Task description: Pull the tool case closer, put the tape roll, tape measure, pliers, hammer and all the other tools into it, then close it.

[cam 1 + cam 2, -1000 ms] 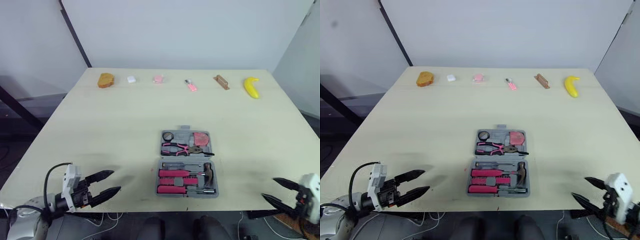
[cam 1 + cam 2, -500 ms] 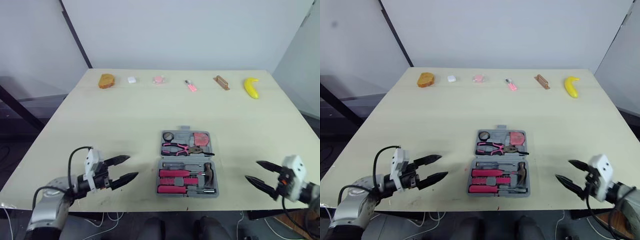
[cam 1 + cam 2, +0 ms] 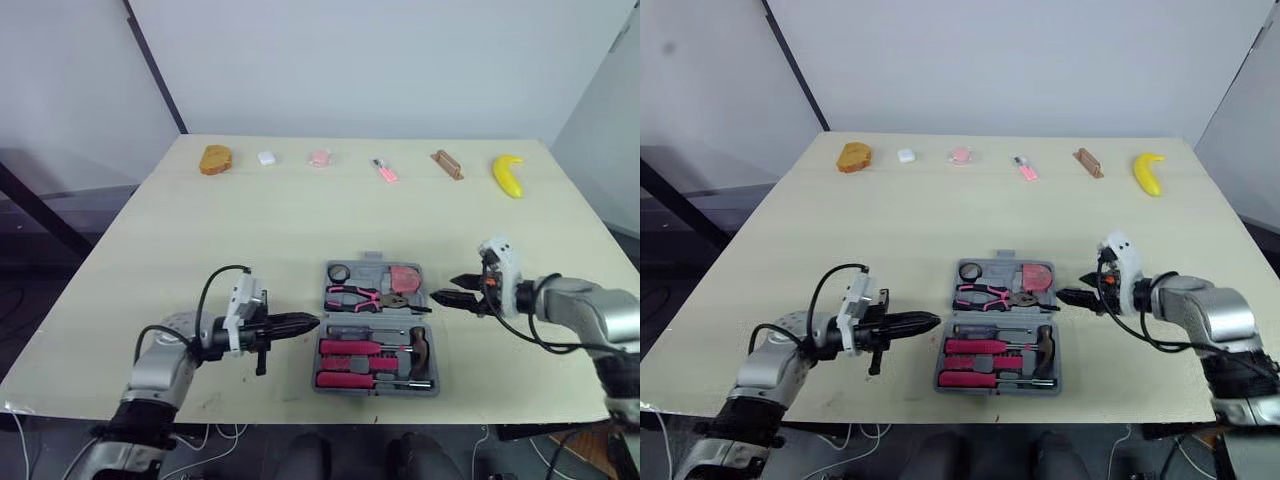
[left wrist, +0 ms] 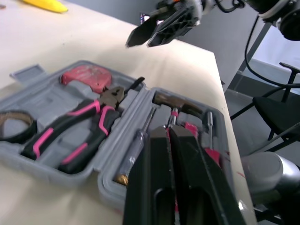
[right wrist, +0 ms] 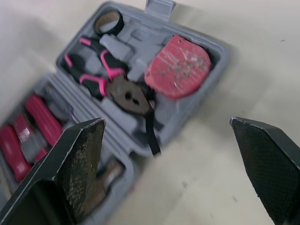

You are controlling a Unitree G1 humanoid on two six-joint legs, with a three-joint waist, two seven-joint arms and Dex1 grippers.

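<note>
Tool case: grey plastic tool case [image 3: 375,316], lying open and flat between the two end effectors. Its long axis runs away from the robot, its hinge runs left to right, and its latch tab points away.
Far half: black tape roll [image 3: 337,273], red tape measure [image 3: 403,277] and pink-handled pliers [image 3: 365,296]. The pliers lie crosswise, nose toward the right end effector.
Near half: pink-handled screwdrivers [image 3: 350,347] lying crosswise, and a hammer [image 3: 418,345] at the right end.
Left end effector: the left end effector [image 3: 305,322] has its black fingers pressed together. They point right, with the tips just beside the case's left edge, level with the hinge.
Right end effector: the right end effector [image 3: 442,291] has its fingers apart. They point left, near the far half's right edge.
Surface: pale wooden tabletop [image 3: 250,230]. A row of small items lies along its far edge, well beyond both end effectors, ending in a banana [image 3: 509,175].
Room: plain white wall [image 3: 380,60] and a slanting black pole [image 3: 155,65].
</note>
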